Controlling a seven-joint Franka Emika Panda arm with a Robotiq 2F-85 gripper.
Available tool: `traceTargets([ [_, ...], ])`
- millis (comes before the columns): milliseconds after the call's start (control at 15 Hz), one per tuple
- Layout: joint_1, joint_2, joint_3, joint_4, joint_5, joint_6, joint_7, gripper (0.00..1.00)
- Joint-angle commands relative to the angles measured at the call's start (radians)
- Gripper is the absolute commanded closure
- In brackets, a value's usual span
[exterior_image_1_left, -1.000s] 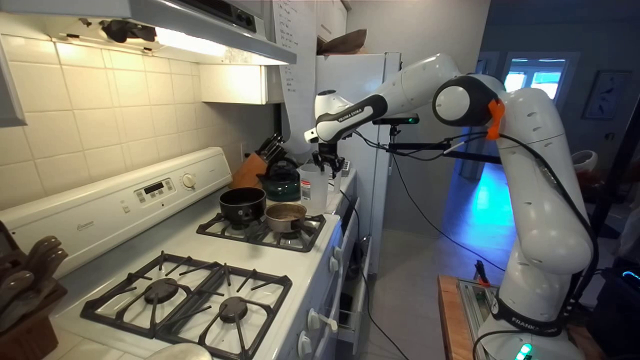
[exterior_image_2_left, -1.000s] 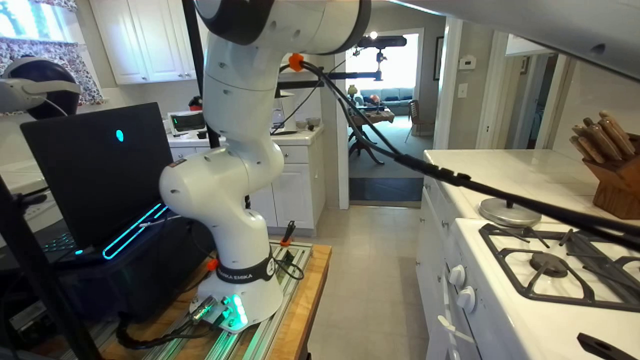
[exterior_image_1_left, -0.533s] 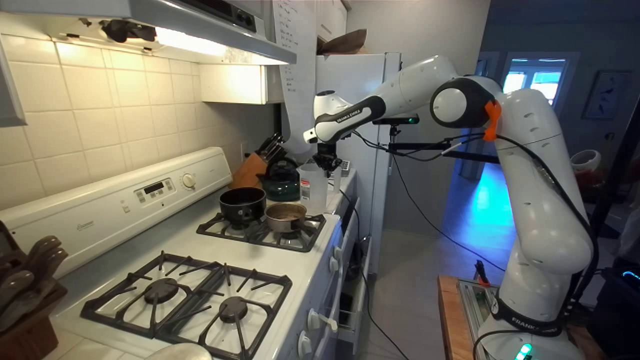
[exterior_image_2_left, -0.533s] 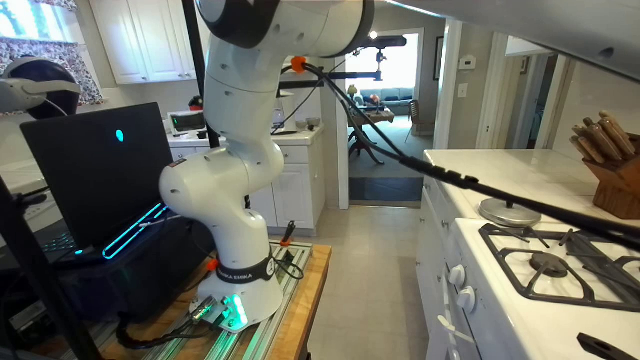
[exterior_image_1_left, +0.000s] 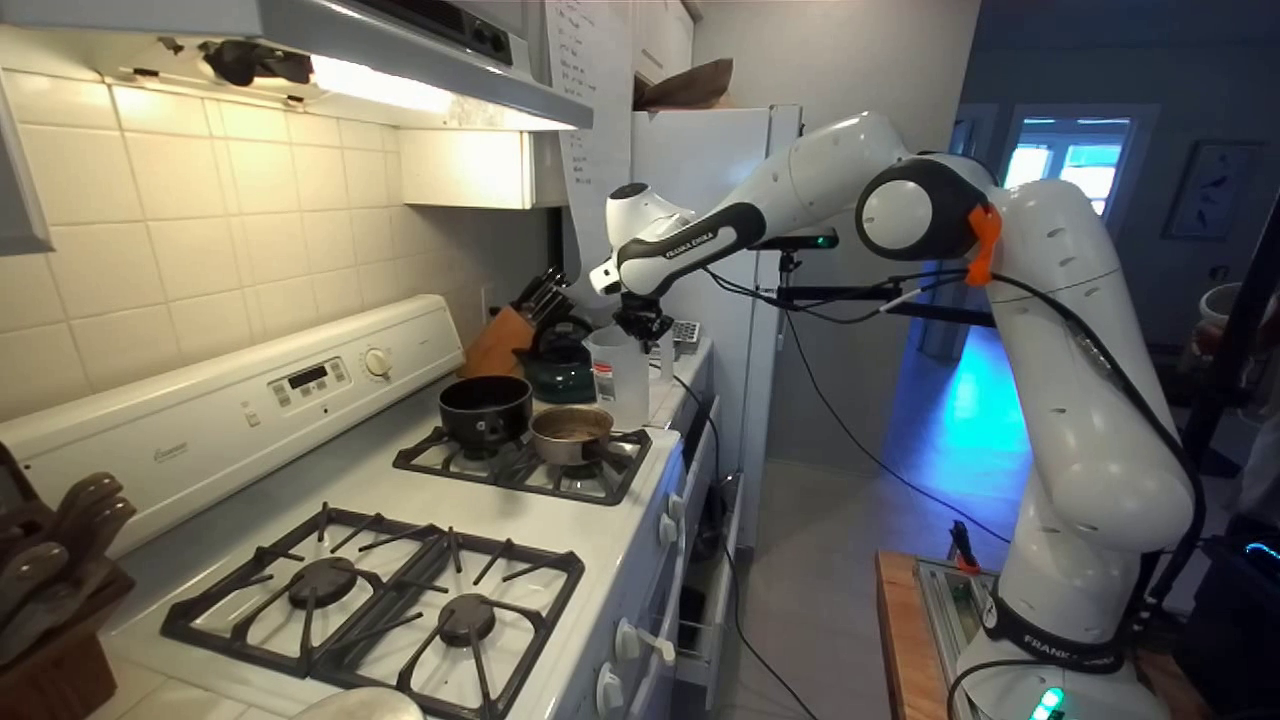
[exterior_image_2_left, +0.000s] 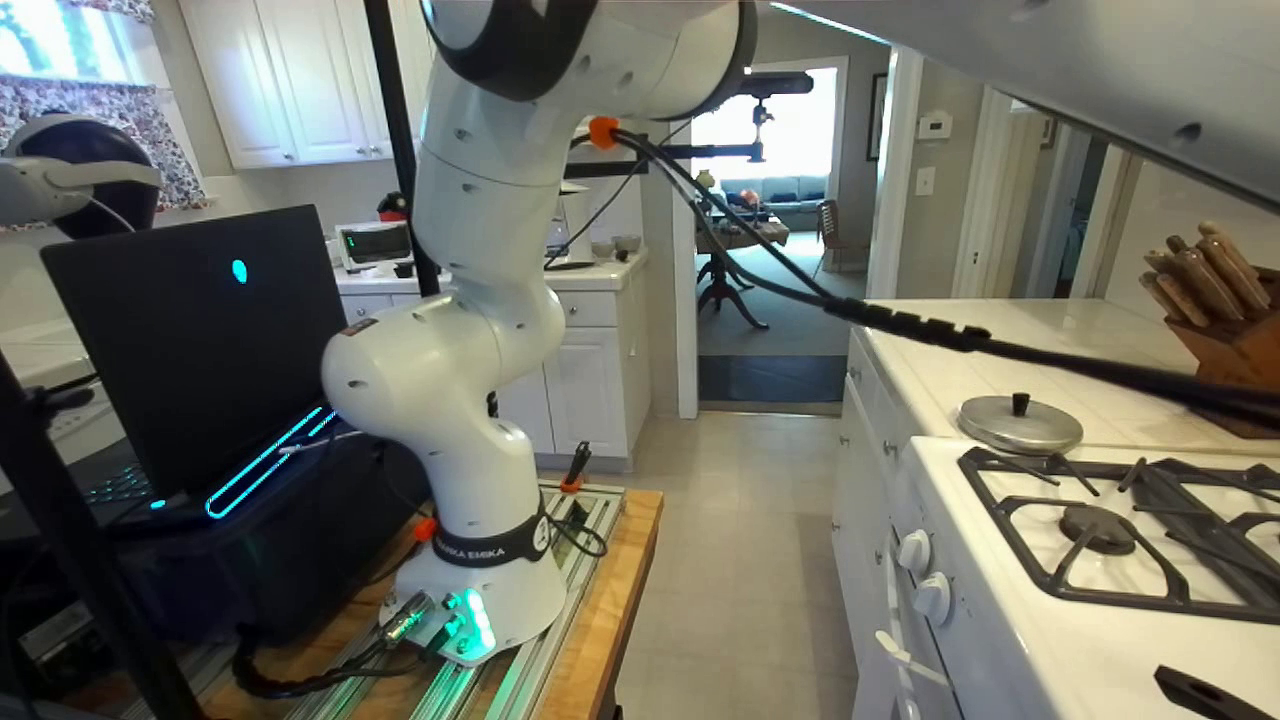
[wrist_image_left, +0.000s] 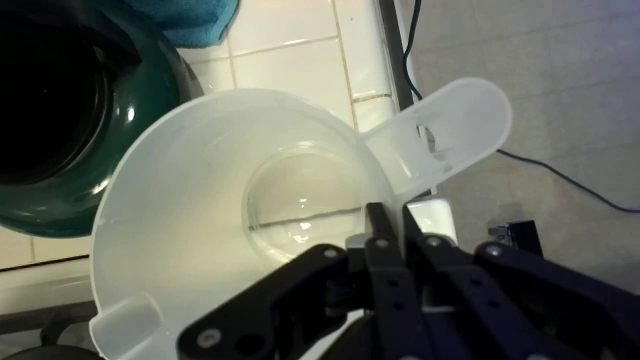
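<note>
In an exterior view, the gripper and the translucent plastic pitcher have both shifted slightly in the last half second, toward the metal saucepan. They moved together — so the pitcher seems carried, not merely touched, though I cannot tell whether its base is off the tiled counter. In the wrist view the gripper's fingers are drawn close, pinching the pitcher's wall, one inside and one outside, next to the handle.

Room looks tight on two sides of the pitcher. Opposite the handle, the green kettle is just beside it, partly overlapped by its rim from above; contact is unclear. The saucepan is near its spout side, the black pot beyond. On the handle side the counter ends — the handle reaches past that edge, above the floor and a dark cable, and there the pitcher seems to have most open room.
</note>
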Motion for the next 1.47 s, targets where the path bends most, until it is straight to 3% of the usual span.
traceTargets([
  [0,0.073,0.005,-0.030,0.028,-0.145,-0.032,0.037,0.99],
  [467,0.150,-0.001,-0.019,0.007,-0.358,-0.068,0.029,0.99],
  [1400,0.199,0.001,0.026,-0.050,-0.579,-0.066,0.031,0.99],
])
